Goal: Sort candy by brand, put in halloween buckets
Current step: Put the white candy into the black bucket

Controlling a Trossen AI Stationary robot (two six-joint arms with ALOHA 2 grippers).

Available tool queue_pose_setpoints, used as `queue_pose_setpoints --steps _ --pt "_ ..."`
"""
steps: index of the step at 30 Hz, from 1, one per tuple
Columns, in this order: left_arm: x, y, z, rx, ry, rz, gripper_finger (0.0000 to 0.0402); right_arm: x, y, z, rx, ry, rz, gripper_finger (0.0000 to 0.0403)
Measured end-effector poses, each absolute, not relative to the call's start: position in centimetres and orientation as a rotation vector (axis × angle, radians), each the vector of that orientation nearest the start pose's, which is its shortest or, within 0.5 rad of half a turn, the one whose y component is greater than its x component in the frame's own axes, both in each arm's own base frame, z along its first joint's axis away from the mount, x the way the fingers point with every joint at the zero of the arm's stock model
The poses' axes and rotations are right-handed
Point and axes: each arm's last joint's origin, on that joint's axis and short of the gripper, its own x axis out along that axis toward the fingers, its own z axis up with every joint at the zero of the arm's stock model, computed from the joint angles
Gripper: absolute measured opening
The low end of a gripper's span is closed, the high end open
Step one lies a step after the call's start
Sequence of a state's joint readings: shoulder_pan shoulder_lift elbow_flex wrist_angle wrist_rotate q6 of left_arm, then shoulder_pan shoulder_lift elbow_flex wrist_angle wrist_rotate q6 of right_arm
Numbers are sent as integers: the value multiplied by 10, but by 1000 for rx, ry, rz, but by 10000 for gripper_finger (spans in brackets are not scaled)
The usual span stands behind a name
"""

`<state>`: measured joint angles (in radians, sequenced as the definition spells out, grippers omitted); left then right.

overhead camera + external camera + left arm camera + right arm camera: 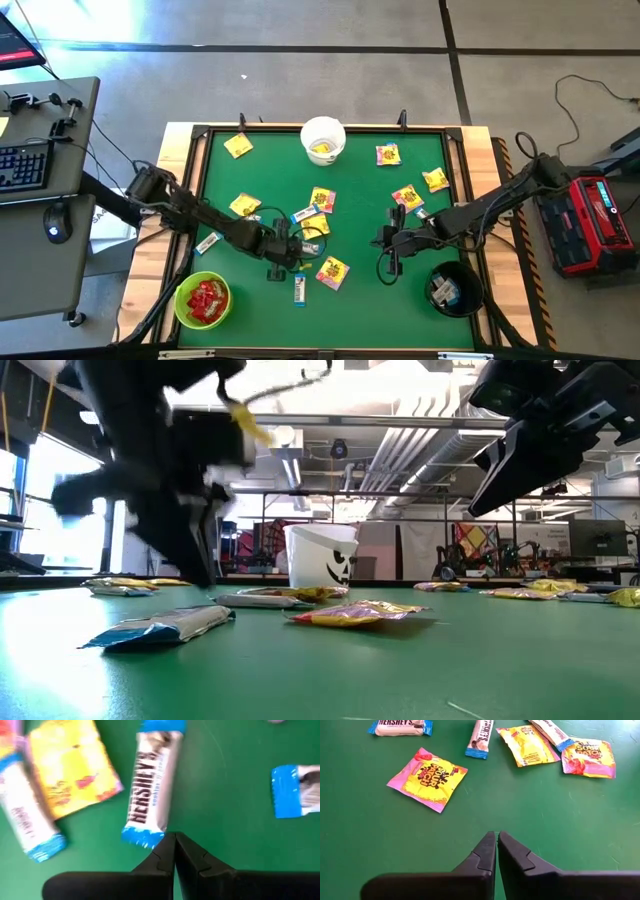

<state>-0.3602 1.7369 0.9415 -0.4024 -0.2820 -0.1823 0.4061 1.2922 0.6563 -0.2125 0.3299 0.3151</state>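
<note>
Both sets of jaws are together and empty; the left gripper [174, 839], just beside a white-and-blue bar [149, 790], may nudge it instead of grasping.

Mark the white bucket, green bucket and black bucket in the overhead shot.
white bucket [336, 133]: high view, on its right rim.
green bucket [181, 296]: high view, on its left rim, beside the red candy inside.
black bucket [470, 282]: high view, on its right inner wall.
</note>
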Motion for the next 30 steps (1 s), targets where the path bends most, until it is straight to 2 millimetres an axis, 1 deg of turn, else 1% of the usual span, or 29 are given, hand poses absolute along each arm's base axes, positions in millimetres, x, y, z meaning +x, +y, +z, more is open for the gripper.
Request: queue_pose_setpoints --steps 2,3,6,10,14,17,26,28,30 --pt "291 -103 151 191 1137 56 0 227 87 189 -2 790 -55 5" --pt "288 -102 152 175 1161 75 0 227 87 189 3 791 -57 5" --pt "280 -95 145 171 1258 154 0 227 87 189 9 791 -60 5" --pt "288 -88 142 151 1225 198 0 227 87 188 7 795 -61 5" --pt "299 -83 135 140 1184 158 0 226 87 188 10 797 -63 5" --pt "307 -84 130 129 1145 108 0 226 87 188 13 802 -61 5" --pt "321 -86 124 104 1056 62 0 227 88 189 21 789 -55 5" --pt "324 -87 120 112 1041 55 0 228 88 190 19 779 -51 10" --pt "328 -86 117 110 1023 59 0 230 89 189 7 765 -36 25"
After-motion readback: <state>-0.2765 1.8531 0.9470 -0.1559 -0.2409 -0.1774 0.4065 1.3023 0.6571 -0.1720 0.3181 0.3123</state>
